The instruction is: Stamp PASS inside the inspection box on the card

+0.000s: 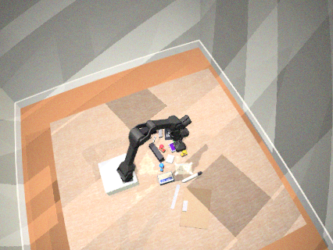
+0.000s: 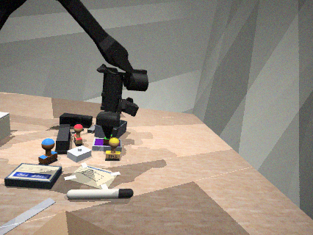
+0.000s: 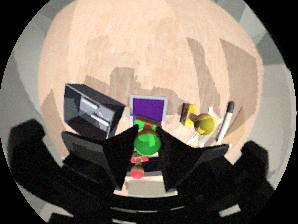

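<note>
My gripper is shut on the green-knobbed stamp, whose brown base overlaps the near part of the purple ink pad in the wrist view. Whether the base touches the pad is hidden. The stamp's lettering does not show. The pale card lies taped at its corners, with dark printing on it. A yellow-knobbed stamp stands upright just beside the pad.
A red-knobbed stamp, a blue-knobbed stamp, a small white block and a black bar stand near the pad. An open dark box is beside it. A marker and a flat case lie near the card.
</note>
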`<state>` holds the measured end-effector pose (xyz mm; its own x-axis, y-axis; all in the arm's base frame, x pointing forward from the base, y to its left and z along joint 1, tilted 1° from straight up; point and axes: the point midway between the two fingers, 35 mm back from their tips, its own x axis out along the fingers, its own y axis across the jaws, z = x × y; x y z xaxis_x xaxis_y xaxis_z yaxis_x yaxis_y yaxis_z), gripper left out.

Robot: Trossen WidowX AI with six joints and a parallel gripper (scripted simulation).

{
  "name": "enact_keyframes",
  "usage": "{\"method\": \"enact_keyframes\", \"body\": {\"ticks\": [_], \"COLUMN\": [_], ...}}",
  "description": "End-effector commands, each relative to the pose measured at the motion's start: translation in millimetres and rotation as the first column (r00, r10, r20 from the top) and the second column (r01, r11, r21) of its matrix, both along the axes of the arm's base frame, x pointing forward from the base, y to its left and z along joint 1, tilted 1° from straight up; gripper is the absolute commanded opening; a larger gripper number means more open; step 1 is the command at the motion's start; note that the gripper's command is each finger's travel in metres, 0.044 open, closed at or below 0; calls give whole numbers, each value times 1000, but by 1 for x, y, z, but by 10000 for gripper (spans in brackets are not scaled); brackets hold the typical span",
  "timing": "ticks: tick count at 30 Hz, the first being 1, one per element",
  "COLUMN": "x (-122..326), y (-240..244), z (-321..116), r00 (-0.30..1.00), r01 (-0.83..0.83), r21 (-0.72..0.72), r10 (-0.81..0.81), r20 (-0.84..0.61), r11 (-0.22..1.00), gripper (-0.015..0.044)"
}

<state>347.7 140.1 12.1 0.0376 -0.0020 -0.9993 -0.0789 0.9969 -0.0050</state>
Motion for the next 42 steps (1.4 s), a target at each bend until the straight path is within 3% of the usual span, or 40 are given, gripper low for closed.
{"method": "enact_keyframes", "body": {"ticks": [1,42], "x": [0,0], "y": [0,1], "z": [2,35], "r00": [1000,1000], "r01": [0,0], "r21": [-1,-1], "r10": [0,0], "r20": [1,1], "r11": [1000,1000], "gripper": [0,0]}}
